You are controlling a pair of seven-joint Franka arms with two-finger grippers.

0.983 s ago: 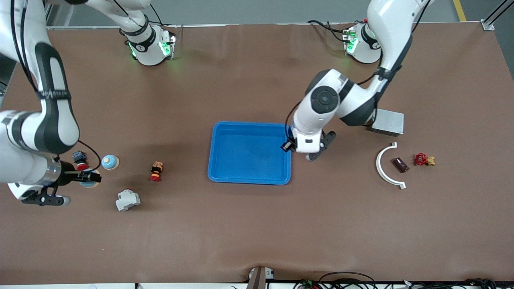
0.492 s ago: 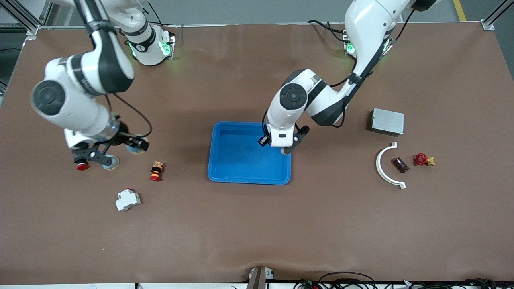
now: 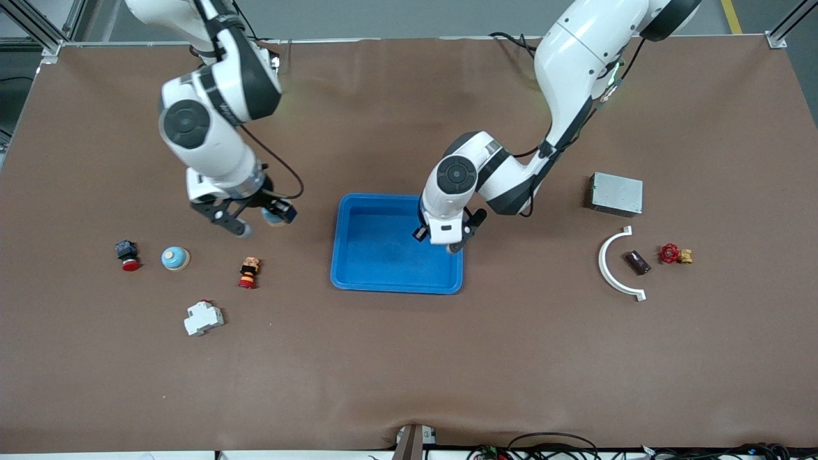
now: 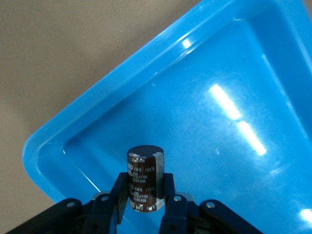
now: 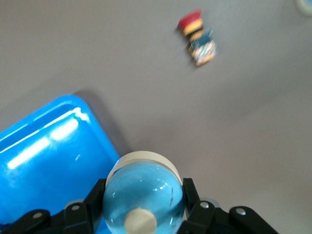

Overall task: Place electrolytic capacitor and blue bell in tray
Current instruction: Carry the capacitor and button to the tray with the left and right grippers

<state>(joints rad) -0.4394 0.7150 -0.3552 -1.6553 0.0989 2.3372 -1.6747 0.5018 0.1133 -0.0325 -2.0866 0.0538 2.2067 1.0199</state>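
Left gripper (image 4: 142, 207): fingers clamped on the dark maroon cylindrical electrolytic capacitor (image 4: 145, 178), held upright by its lower sides, top half proud of the pads. It hangs over the shallow bright-blue rectangular plastic tray (image 3: 345, 271), at the tray's end toward the left arm, just inside the rim.

Right gripper (image 5: 142, 214): fingers closed on the pale-blue domed bell with cream base (image 5: 144, 195), pinched across its widest part. It is over bare brown mat, just beside the tray's end toward the right arm, not yet over the tray.

Handling, my read: capacitor is light, rigid, with a smooth, slightly slippery sleeve; mid-body side grip is right. Bell is hard, rounded, glossy; dome could squirt out of flat pads, so grip low at the rim. Both likely roll or topple on release.

A second blue bell (image 3: 174, 258) sits on the mat toward the right arm's end.
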